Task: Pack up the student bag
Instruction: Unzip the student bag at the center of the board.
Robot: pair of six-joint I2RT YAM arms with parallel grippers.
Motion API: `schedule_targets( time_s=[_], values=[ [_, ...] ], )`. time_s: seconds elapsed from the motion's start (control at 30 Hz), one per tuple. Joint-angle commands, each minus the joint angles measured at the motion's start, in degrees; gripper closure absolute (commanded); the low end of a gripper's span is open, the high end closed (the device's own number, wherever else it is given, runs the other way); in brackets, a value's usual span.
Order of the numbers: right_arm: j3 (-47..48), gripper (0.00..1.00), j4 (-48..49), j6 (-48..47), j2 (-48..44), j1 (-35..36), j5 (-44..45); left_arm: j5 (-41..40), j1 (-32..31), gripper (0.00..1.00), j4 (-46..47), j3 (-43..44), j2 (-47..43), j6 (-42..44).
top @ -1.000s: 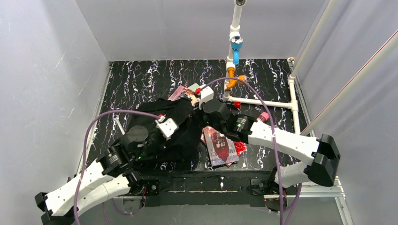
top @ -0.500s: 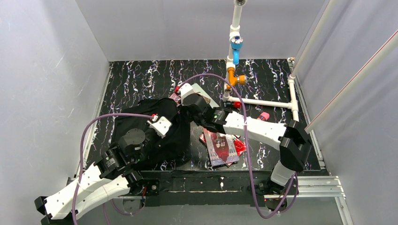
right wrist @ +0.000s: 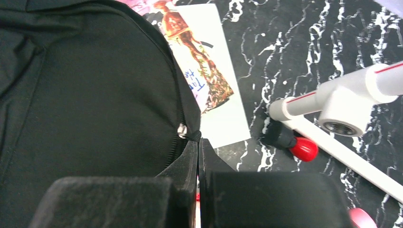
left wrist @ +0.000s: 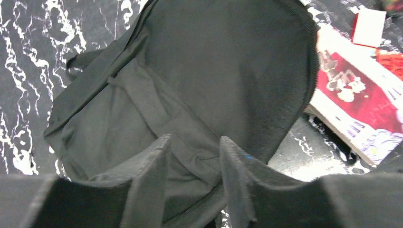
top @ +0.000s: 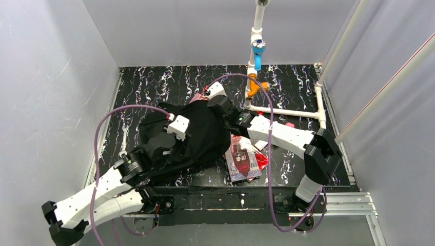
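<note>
The student bag, a large soft black backpack, lies in the middle of the marbled table; it fills the left wrist view and the left of the right wrist view. My left gripper sits on the bag's near left part, its fingers a little apart with a fold of bag fabric and strap between them. My right gripper is at the bag's far right edge, with its tips pressed together on the zipper pull.
A picture card lies beyond the bag. A red-covered book, a small white box and a red packet lie right of the bag. A white pipe frame stands at the back right, a red-capped marker beside it.
The bag has shifted right and spread wider toward the book. My right gripper moved right and back along the bag's edge; my left gripper moved right with the bag.
</note>
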Motion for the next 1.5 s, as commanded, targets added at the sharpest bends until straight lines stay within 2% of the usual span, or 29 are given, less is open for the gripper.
schedule_targets(
  time_s=[0.0,0.07,0.2,0.4,0.57,0.77,1.1,1.17,1.33,1.4,1.47],
  values=[
    [-0.2,0.99,1.1,-0.6,-3.9,2.8,2.2,-2.3,-0.2,0.46,1.6,4.4,6.8,-4.7],
    [-0.6,0.99,0.2,1.0,-5.2,2.9,0.2,1.3,-0.2,0.37,4.6,6.3,9.6,-6.4],
    [-2.2,0.99,-0.5,6.3,-9.4,2.9,-6.3,7.6,-0.2,0.26,10.5,10.0,15.2,-12.6],
    [-4.0,0.99,-1.0,14.7,-13.8,2.9,-11.3,9.9,0.2,0.23,12.8,10.1,20.4,-21.0],
    [-4.6,0.99,0.0,16.7,-14.9,2.9,-14.8,7.1,0.3,0.32,16.2,4.2,17.3,-27.7],
    [-5.7,0.99,0.7,17.2,-15.7,2.9,-16.5,4.8,0.5,0.49,17.6,3.9,18.0,-29.6],
    [-4.8,0.99,0.6,17.2,-16.0,2.9,-17.8,2.6,0.6,0.52,15.0,6.8,25.6,-27.1],
    [-4.5,0.99,0.3,17.2,-16.0,2.9,-18.1,2.2,0.6,0.59,15.4,5.9,25.5,-26.3],
    [-4.3,0.99,-1.3,15.9,-16.4,3.7,-16.6,0.0,0.8,0.86,14.3,4.7,24.6,-24.2],
    [-4.5,0.99,-1.7,15.4,-16.8,4.0,-16.1,-0.8,0.9,0.85,13.7,4.3,24.2,-24.0],
    [-4.8,0.99,-1.9,14.9,-17.2,4.2,-16.0,-0.4,1.0,0.76,13.9,3.9,23.2,-23.7]
  ],
)
